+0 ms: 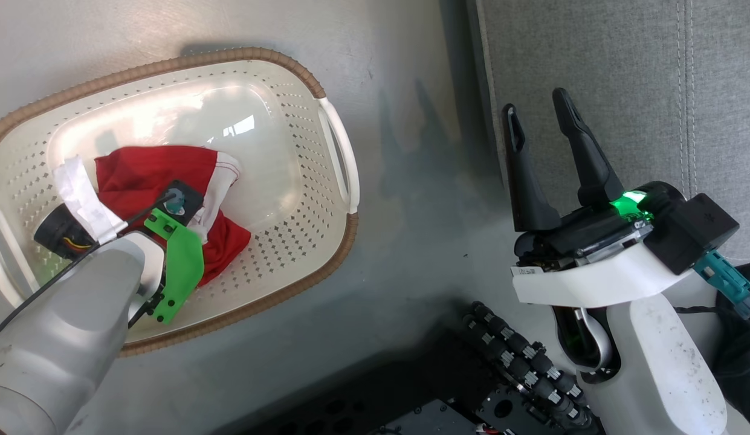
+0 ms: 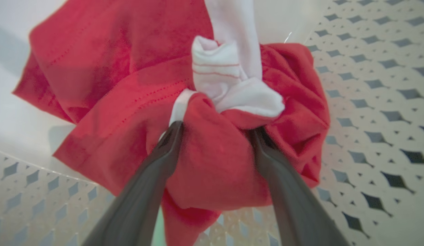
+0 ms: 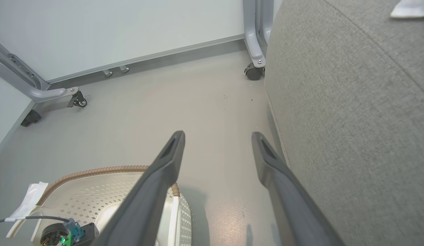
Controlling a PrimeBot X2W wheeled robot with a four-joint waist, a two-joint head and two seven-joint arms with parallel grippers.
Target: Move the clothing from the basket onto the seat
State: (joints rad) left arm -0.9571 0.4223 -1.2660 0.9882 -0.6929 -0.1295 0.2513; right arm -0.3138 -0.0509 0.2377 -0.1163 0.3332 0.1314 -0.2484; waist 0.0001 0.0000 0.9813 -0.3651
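Likely a lab staged as a home corner: bare smooth grey floor (image 3: pixel 198 112), white partition panels (image 3: pixel 130 30) on grey metal castor legs (image 3: pixel 251 41), beside a grey upholstered couch (image 3: pixel 352 136) and laundry basket (image 1: pixel 290 223).

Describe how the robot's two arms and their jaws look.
The left arm is pale grey with a bright green bracket, a black cable and white tape. The right arm is white with a green light, a black box and a teal connector. Both have long, dark, tapered jaws.
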